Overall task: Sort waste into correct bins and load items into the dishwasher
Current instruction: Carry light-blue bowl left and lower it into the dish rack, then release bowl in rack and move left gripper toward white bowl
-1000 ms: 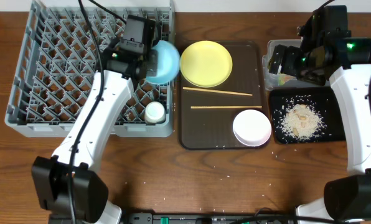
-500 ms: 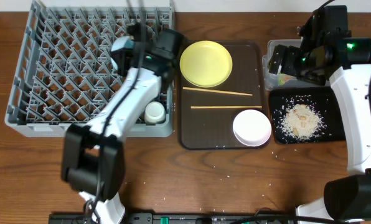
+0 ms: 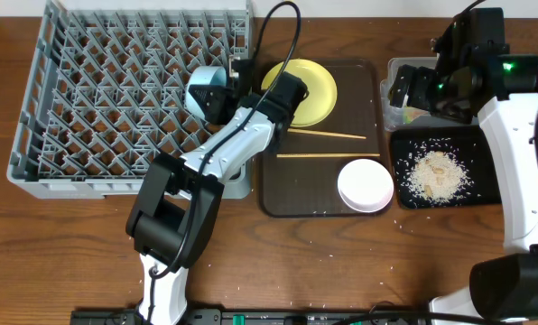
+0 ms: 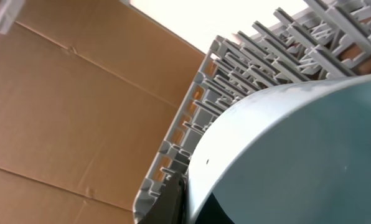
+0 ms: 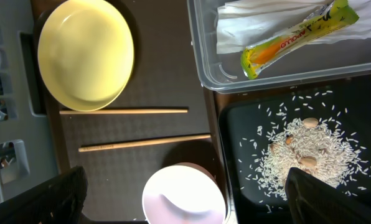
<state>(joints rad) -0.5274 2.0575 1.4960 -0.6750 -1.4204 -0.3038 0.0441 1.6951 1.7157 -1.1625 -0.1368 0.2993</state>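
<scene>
left pincer [image 3: 236,93] clenched on light-blue bowl [image 4: 285,149], grip hidden | right pincer [image 5: 195,194] released, tips in view

a robotics lab bench: two white robot arms [image 3: 522,153] set at a brown wooden table [image 3: 341,262], a grey plastic dish rack [image 3: 88,99] backed by plain brown cardboard sheeting [image 4: 67,112].

dish rack [image 3: 88,99]: left, middle rows open above | right edge: barred by left arm [image 3: 242,144], light-blue bowl [image 3: 206,90] | white bowl [image 3: 366,184], chopsticks [image 3: 332,154]: open above
</scene>
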